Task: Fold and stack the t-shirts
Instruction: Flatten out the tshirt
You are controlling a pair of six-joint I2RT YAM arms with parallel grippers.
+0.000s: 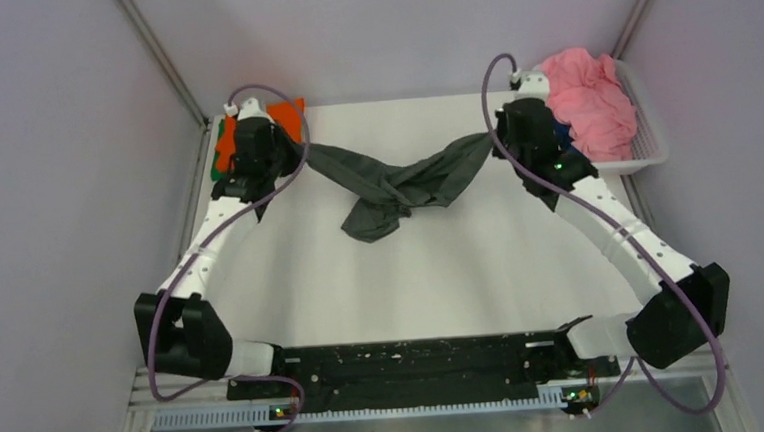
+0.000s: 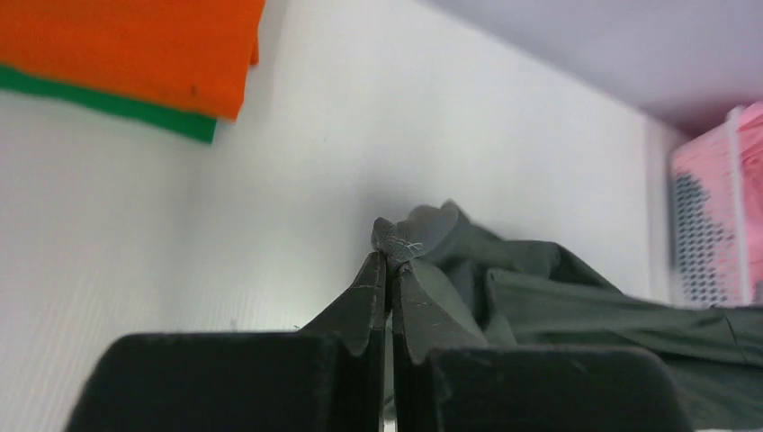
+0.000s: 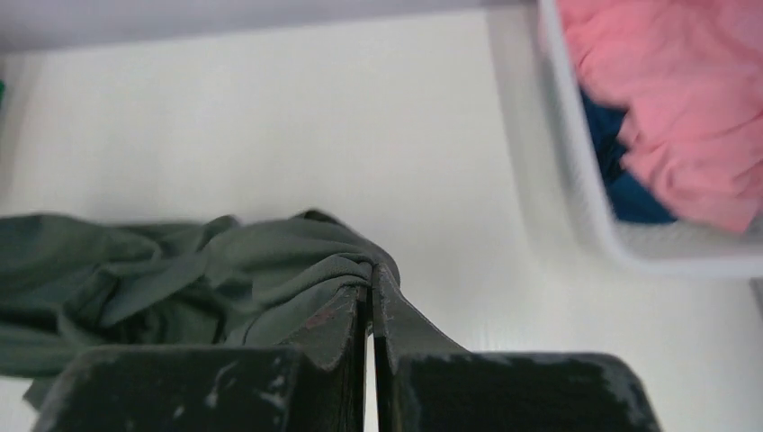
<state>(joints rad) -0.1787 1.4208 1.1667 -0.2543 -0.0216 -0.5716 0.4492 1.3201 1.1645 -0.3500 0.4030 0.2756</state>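
1. closest to the lens, the left gripper (image 2: 389, 261) has its jaws pressed together on a pinch of the dark grey t-shirt (image 1: 396, 187); the right gripper (image 3: 370, 279) is clamped on the opposite end.
2. the shirt sags twisted between them, over the far half of the table (image 1: 413, 294).
3. risk: both pinches look thin, so pulling apart could slip a corner, and the twist would fold in crooked.
4. room: open table toward the arms; the orange t-shirt (image 1: 290, 116) on the green t-shirt (image 2: 117, 106) crowds the left gripper, and the basket (image 1: 654, 149) holding the pink t-shirt (image 1: 586, 98) crowds the right.
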